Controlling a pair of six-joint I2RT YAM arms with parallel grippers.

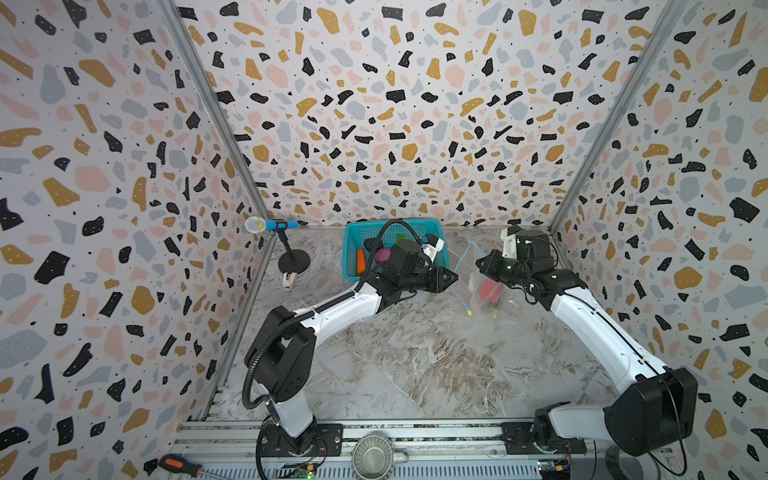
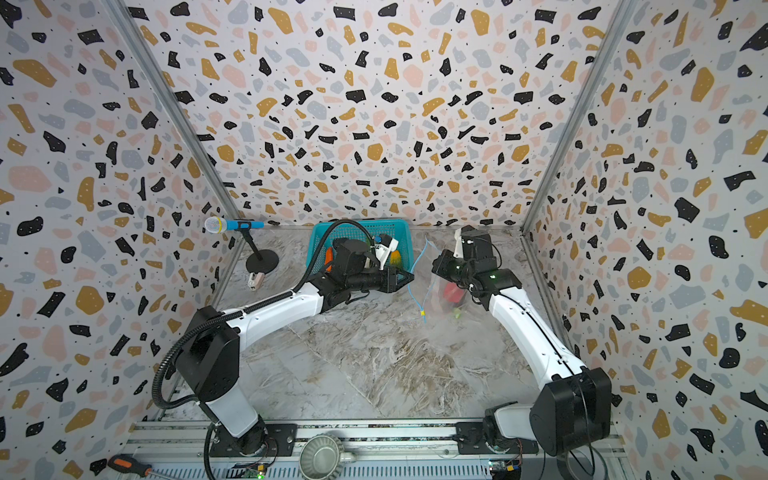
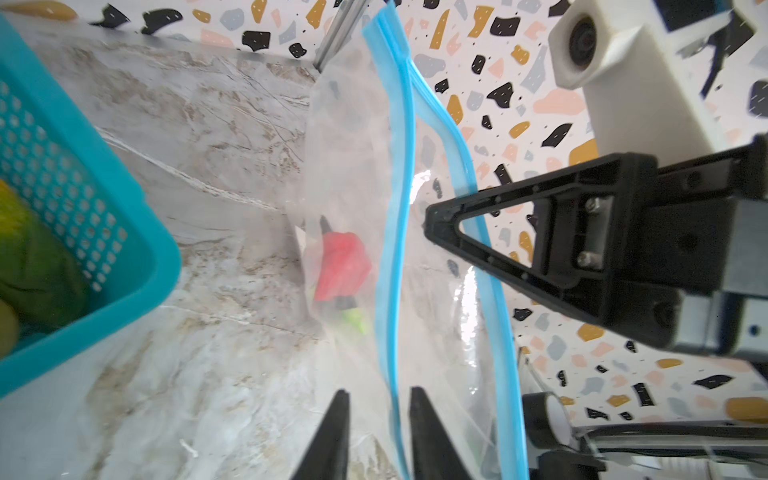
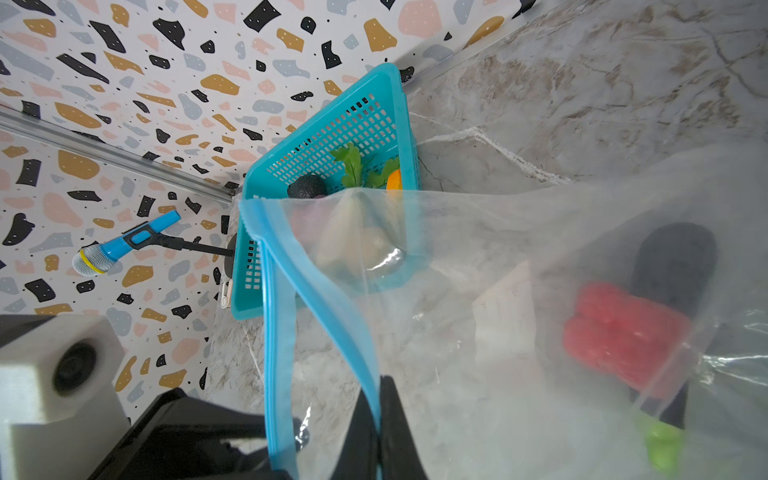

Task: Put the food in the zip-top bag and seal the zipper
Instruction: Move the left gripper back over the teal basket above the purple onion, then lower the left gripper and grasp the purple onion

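The clear zip-top bag (image 1: pixel 484 286) hangs open at the back right, held up off the marble top. Its light blue zipper (image 1: pixel 460 266) splits into two strips, with the yellow slider (image 1: pixel 469 311) at the near end. My right gripper (image 4: pixel 380 382) is shut on one zipper strip (image 4: pixel 332 299). My left gripper (image 3: pixel 380 392) is open, with the other strip (image 3: pixel 399 166) running between its fingers. A red pepper (image 4: pixel 623 332) lies inside the bag across a long dark shape (image 4: pixel 673 262) with a green end. More food, an orange carrot (image 1: pixel 360 259) and a purple onion (image 1: pixel 382 255), sits in the basket.
The teal mesh basket (image 1: pixel 390 226) stands against the back wall, just left of the bag, with green leaves (image 4: pixel 353 166) inside. A toy microphone on a stand (image 1: pixel 266 225) is at the back left. A screwdriver (image 1: pixel 178 463) lies on the front rail.
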